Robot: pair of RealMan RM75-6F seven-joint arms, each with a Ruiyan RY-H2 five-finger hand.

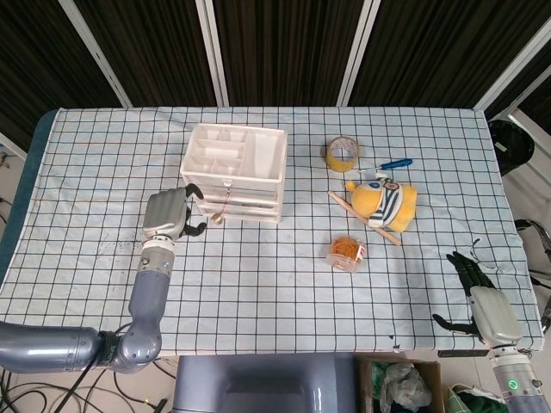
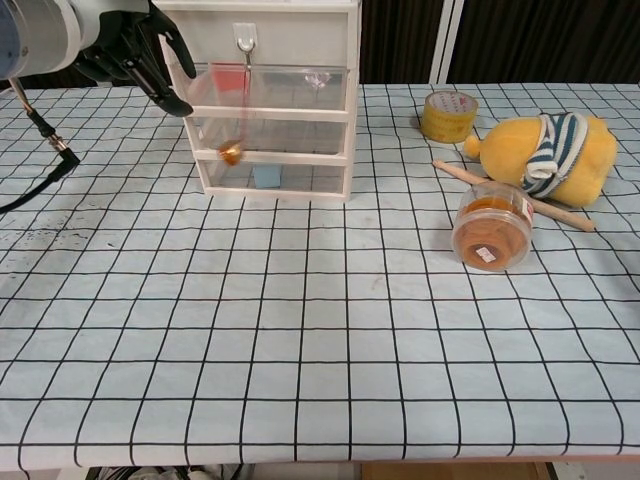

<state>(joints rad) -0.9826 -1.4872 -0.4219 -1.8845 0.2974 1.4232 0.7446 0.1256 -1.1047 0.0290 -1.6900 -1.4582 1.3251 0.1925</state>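
Finding: my left robot hand (image 1: 170,215) holds nothing. Its fingers are apart and slightly curled, and it hovers just beside the left front corner of the white plastic three-drawer unit with clear drawer fronts (image 2: 275,120).

The small brass-coloured bell (image 2: 231,153) is clear of my fingers. It hangs in front of the middle drawer on a thin red string (image 2: 240,100) that runs up to the small white hook (image 2: 245,38) on the unit's upper front panel. The bell shows blurred in the chest view, and its string slants off vertical, so I judge it to be swinging.

My right robot hand (image 1: 482,305) lies at the near right edge of the grid-patterned tabletop (image 1: 284,275). Its fingers are spread and it carries nothing. It is well apart from the unit.

Assessment: the hanging step appears complete, since the hook bears the bell without my support. I cannot confirm from either view how securely the loop sits on the hook.

Next move calls for drawing the left robot hand away to the left and back. The fingers must stay wide of the string, so that nothing catches and lifts the loop off.
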